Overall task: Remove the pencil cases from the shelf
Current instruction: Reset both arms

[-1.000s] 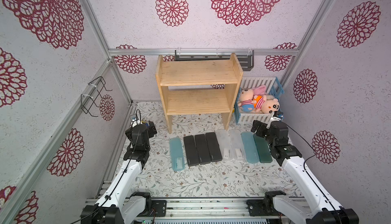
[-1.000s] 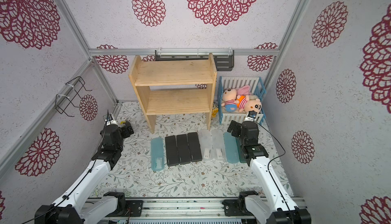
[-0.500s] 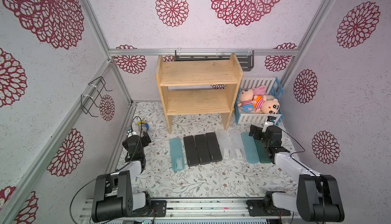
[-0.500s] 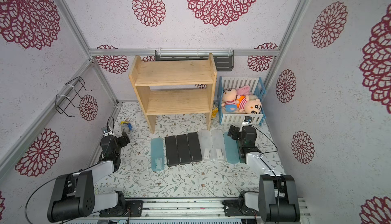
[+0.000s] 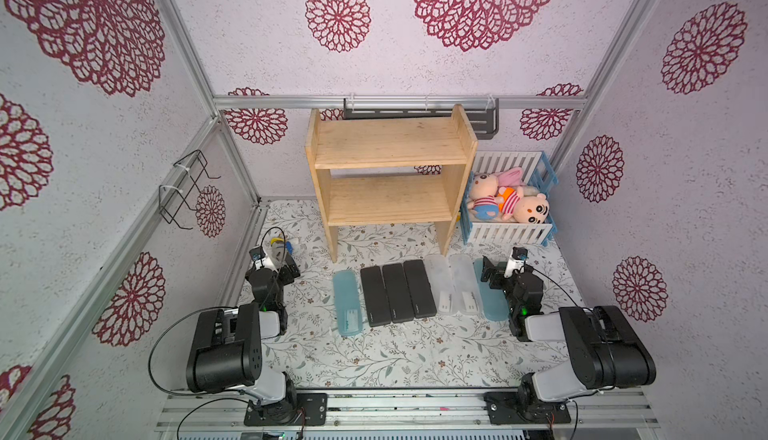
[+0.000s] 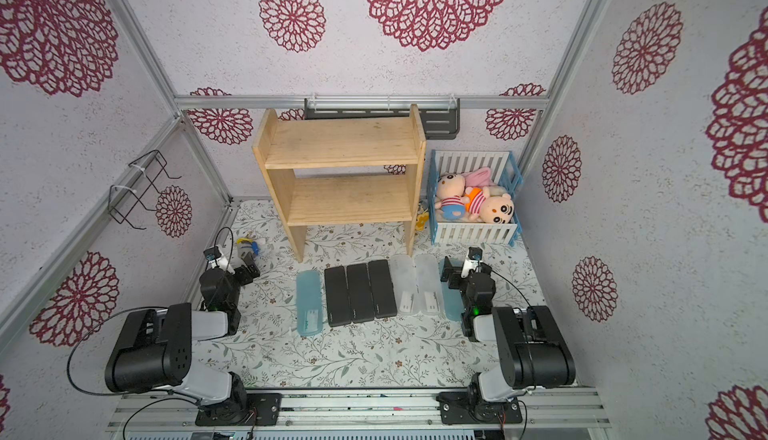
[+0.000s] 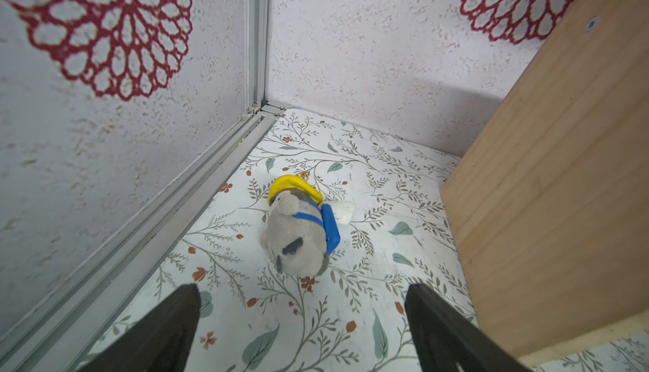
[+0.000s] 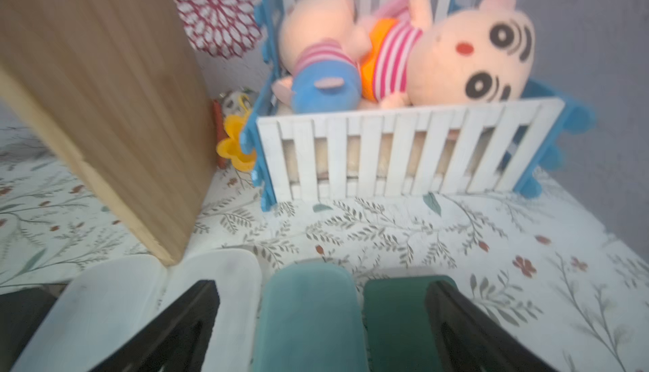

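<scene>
The light wooden shelf (image 5: 390, 143) (image 6: 340, 143) stands at the back with both tiers bare. In front of it several pencil cases lie side by side on the floral mat: a light blue one (image 5: 347, 303), three dark grey (image 5: 397, 292), two frosted clear (image 5: 455, 288) and another light blue (image 5: 490, 305). My right gripper (image 5: 492, 269) (image 8: 323, 289) hangs open just above the row's right end, over the light blue case (image 8: 309, 317) and a dark green case (image 8: 393, 317), holding nothing. My left gripper (image 5: 286, 269) (image 7: 302, 293) is open and empty near the left wall, apart from the row.
A small grey plush with a yellow hat (image 7: 298, 229) lies just beyond my left gripper. A white-and-blue crate of plush dolls (image 5: 509, 230) stands right of the shelf, with a yellow flower toy (image 8: 233, 145) between them. A dark rack (image 5: 419, 111) and a wire holder (image 5: 183, 192) hang on the walls.
Both arms have folded up at the elbows, lowering the grippers. The right gripper has drifted slightly left and nearer. Both grippers stay open and the pencil cases have not moved.
</scene>
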